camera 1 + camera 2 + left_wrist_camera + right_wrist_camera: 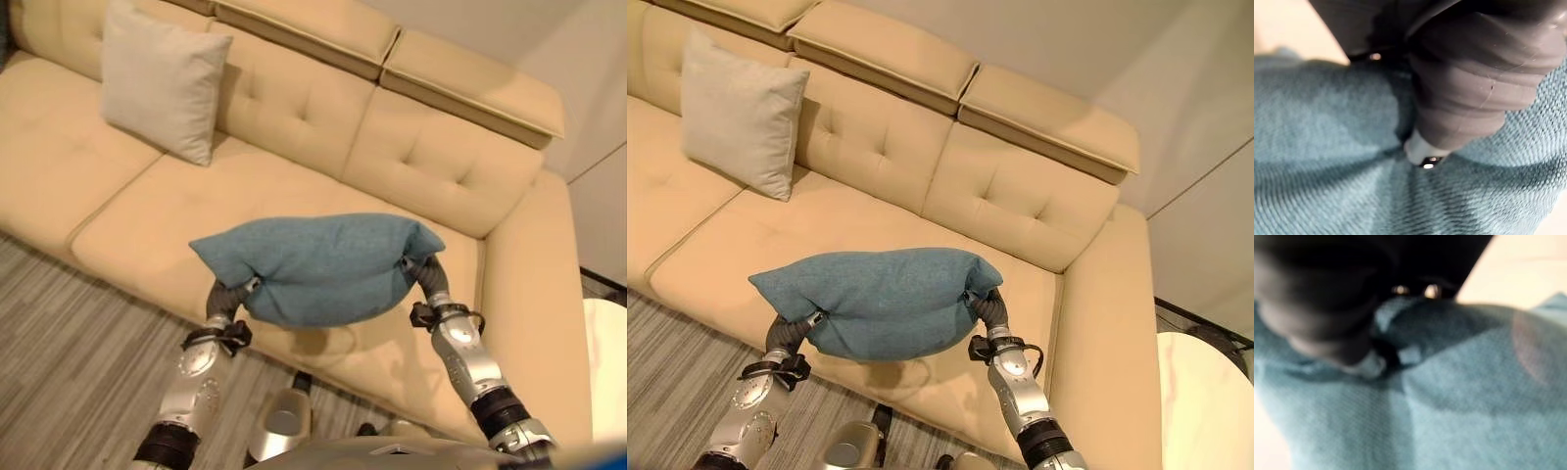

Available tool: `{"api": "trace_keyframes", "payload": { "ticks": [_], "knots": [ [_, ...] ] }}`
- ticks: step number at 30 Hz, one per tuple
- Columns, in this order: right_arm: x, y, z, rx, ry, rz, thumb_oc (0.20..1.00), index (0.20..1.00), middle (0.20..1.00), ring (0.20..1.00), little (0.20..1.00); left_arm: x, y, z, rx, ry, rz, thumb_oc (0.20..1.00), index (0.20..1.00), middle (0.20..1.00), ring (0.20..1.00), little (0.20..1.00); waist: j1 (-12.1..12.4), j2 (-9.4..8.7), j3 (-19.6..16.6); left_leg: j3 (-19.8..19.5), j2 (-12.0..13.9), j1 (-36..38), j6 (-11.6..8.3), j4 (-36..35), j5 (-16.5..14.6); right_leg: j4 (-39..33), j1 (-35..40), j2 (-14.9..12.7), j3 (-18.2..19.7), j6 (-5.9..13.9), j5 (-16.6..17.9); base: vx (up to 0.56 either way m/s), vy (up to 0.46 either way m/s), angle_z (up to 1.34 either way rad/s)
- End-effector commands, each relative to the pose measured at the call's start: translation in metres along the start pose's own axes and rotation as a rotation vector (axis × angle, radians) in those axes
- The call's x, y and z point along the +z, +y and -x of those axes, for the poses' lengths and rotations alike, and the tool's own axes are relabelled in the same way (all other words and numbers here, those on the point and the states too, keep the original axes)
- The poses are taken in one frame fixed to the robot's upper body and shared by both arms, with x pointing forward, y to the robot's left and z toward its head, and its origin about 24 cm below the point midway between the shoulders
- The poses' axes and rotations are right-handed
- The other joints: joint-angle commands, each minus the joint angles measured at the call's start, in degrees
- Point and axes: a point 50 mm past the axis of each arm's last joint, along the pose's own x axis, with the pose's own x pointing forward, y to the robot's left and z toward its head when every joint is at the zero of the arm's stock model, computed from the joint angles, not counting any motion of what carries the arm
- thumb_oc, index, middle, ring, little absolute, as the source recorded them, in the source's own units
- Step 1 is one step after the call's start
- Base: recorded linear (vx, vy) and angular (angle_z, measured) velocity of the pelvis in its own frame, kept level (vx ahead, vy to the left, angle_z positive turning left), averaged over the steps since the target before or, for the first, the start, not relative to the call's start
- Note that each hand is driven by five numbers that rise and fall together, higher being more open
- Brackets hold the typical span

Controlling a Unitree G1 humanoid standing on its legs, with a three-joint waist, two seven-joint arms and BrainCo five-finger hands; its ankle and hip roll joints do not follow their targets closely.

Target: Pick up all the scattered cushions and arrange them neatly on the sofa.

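Teal cushion [318, 266] carried over sofa [411, 166] — hands grip it near both ends | to be lowered level, set upright against backrest — beside beige cushion [162, 80]

No writing, label, number or sign can be read on anything here. The blue cushion [323, 266] and the pale cushion [162, 80] are plain cloth (weave only), and the cream sofa [411, 157] bears just stitched tufts.
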Motion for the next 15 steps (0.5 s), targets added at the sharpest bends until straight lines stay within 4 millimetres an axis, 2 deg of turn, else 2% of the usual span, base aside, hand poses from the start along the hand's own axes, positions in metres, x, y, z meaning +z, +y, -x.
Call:
{"api": "trace_keyframes", "payload": {
  "ticks": [1,3,4,10,15],
  "knots": [
    [0.051,0.008,-0.015,0.061,-0.246,-0.002,0.200,0.200,0.200,0.200,0.200,0.032,-0.043,-0.001,-0.200,-0.202,0.014,0.200,0.200,0.200,0.200,0.200,0.4,1.36,-4.5,-6.3,1.5,-0.8,-3.06,2.5,-6.6,-13.1,0.5,0.6,-3.1,-1.64,4.4,0.08,0.010,-0.50],
    [0.051,0.006,-0.016,0.055,-0.239,-0.001,0.200,0.200,0.200,0.200,0.200,0.034,-0.048,-0.003,-0.220,-0.211,0.019,0.200,0.200,0.200,0.200,0.200,0.2,0.74,-4.7,-6.1,0.4,-1.6,-3.14,4.1,-7.4,-17.5,2.2,0.9,-1.8,-1.63,5.1,0.09,0.001,-0.28],
    [0.051,0.004,-0.015,0.051,-0.245,0.007,0.200,0.200,0.200,0.200,0.200,0.035,-0.051,-0.004,-0.230,-0.216,0.018,0.200,0.200,0.200,0.200,0.200,0.0,0.77,-5.0,-6.2,0.4,-1.7,-3.37,3.8,-7.2,-17.2,2.3,1.3,-1.6,-1.84,5.2,0.10,-0.029,-0.02],
    [0.056,-0.001,-0.012,0.041,-0.262,0.025,0.200,0.200,0.200,0.200,0.200,0.042,-0.062,-0.008,-0.247,-0.255,0.029,0.200,0.200,0.200,0.200,0.200,-2.2,1.15,-6.2,-6.0,1.4,0.3,-4.66,-0.2,-6.5,-22.2,4.3,2.6,-2.2,-2.72,5.7,0.13,-0.058,0.09],
    [0.069,0.001,-0.011,0.050,-0.314,0.033,0.200,0.200,0.200,0.200,0.200,0.058,-0.072,-0.016,-0.256,-0.319,0.032,0.200,0.200,0.200,0.200,0.200,-4.1,2.08,-6.7,-5.4,2.6,2.0,-5.55,-4.3,-5.1,-26.2,5.7,3.7,-2.2,-3.18,5.9,0.06,-0.034,-0.04]
  ]
}}
